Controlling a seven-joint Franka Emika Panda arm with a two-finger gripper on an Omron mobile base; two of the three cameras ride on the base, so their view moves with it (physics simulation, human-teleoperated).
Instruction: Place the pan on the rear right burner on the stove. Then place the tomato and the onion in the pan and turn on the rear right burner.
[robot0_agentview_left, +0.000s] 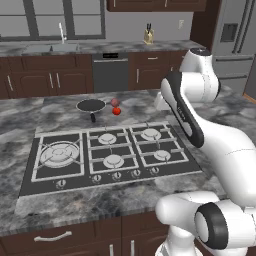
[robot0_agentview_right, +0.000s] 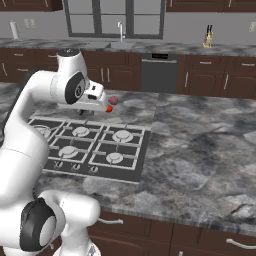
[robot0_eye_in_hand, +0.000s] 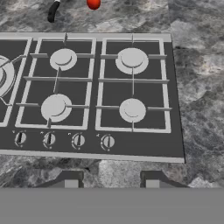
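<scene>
The two-finger gripper (robot0_eye_in_hand: 109, 178) hangs above the marble counter just in front of the stove's knob edge, its two small dark fingertips (robot0_eye_in_hand: 70, 178) standing partly apart with only bare counter between them and nothing held. Directly ahead of it lies the flat steel-grey gas cooktop (robot0_eye_in_hand: 173, 131), with its row of small round knobs (robot0_eye_in_hand: 107, 141) along the near edge and silvery grates over the burners. The rear right burner (robot0_eye_in_hand: 131, 60), a small round silvery cap under its grate, carries nothing; the hand view shows it just beyond the front right burner (robot0_eye_in_hand: 132, 109). Past the stove's far edge, on the grey-veined marble counter (robot0_agentview_left: 50, 107), sits the small round shallow frying pan (robot0_agentview_left: 91, 105), dark inside with a thin grey rim, its short black handle (robot0_eye_in_hand: 53, 11) pointing toward the stove. Just beside the pan on its right lie the small bright red tomato (robot0_agentview_left: 116, 111) and, a little farther back, the dull maroon-pink onion (robot0_agentview_left: 115, 102), the two close together. In the right base view the white arm (robot0_agentview_right: 37, 100) arches over the stove's left part, with the tomato and onion showing just past the hand.
</scene>
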